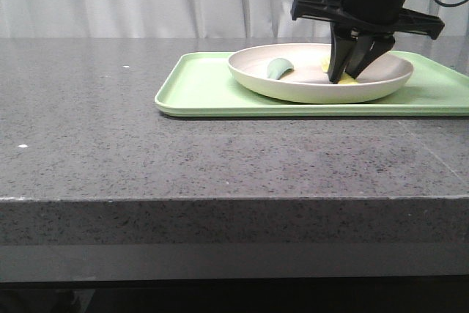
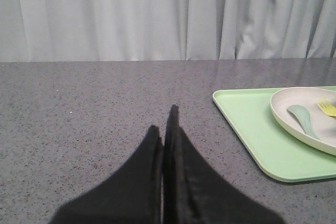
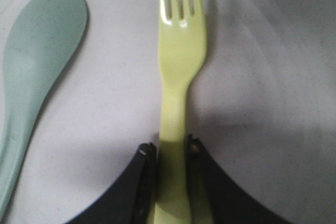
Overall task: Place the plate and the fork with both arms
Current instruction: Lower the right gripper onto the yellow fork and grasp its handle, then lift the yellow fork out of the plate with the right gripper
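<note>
1. Front view: the right gripper reaches down into the plate, which sits on the green tray near the worktop's far right edge.
2. Right wrist view alone shows its fingers clamping the fork handle, beside the grey-green spoon.
3. Left wrist view: the left gripper is closed, empty, above bare worktop.
</note>
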Available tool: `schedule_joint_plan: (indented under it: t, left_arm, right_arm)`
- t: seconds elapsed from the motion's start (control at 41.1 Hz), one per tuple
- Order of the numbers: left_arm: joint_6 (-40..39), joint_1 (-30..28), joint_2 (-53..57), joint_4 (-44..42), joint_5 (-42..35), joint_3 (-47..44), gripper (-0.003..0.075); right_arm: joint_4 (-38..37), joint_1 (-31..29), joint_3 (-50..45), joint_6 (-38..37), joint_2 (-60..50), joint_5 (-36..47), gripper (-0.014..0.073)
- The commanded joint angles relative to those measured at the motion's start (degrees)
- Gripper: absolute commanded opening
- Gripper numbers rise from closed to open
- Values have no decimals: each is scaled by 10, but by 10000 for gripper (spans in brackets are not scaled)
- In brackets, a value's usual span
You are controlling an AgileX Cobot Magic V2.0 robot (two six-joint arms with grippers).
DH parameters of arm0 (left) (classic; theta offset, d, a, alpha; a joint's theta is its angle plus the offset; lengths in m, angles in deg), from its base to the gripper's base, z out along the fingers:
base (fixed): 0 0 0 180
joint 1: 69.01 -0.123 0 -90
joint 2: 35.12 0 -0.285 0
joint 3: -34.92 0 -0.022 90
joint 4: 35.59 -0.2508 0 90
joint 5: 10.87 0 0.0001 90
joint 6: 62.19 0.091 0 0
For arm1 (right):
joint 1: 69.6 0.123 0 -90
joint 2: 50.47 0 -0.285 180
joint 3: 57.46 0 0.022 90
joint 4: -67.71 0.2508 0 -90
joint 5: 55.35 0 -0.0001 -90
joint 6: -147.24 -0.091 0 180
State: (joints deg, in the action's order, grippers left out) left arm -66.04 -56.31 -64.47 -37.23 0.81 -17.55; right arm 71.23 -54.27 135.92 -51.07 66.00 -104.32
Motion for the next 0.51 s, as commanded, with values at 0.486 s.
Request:
schedule_joint_plan:
  t: [0.486]
  left_arm:
    - [-5,-2,-3,-1,-51,17,-18]
  right_arm:
    - [-3,-3,23,2,-31,15,-18]
